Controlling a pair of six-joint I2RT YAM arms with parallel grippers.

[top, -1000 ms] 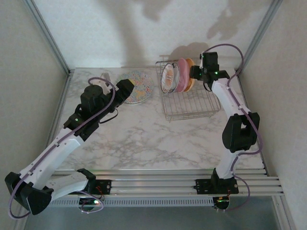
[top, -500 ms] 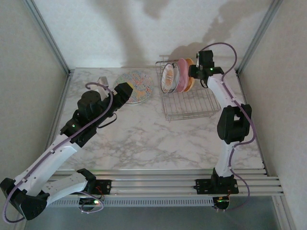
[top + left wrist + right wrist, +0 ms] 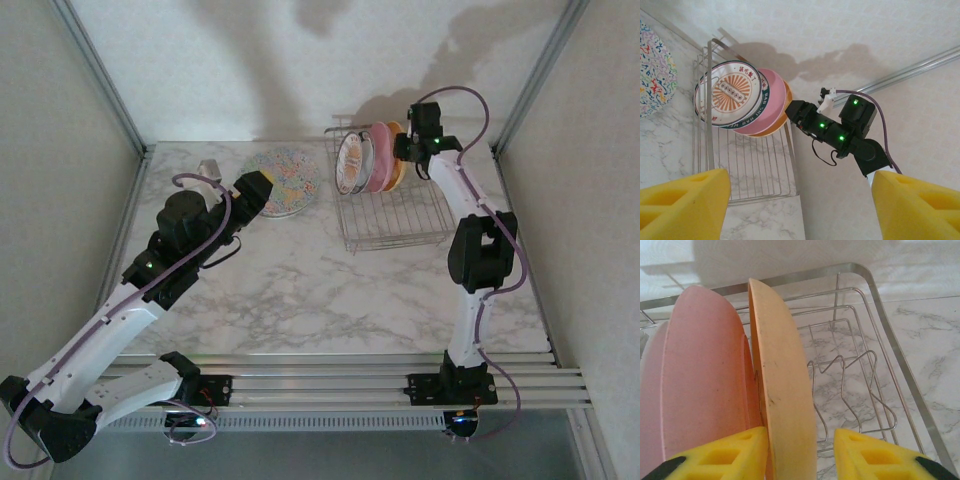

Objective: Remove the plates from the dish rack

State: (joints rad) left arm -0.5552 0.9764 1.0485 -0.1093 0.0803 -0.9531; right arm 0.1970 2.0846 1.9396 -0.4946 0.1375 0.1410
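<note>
Yellow-orange plate [image 3: 785,390] standing upright at the back of the silver wire dish rack [image 3: 400,222], behind a pink plate [image 3: 700,380] and a maroon-rimmed white plate [image 3: 727,95]. The right gripper [image 3: 800,436] straddles its rim, jaws not yet closed, with a gap on one side. The left gripper [image 3: 800,175] hovers wide open and empty above the marble table [image 3: 300,290], near a speckled plate [image 3: 287,180] lying flat beside the rack.
</note>
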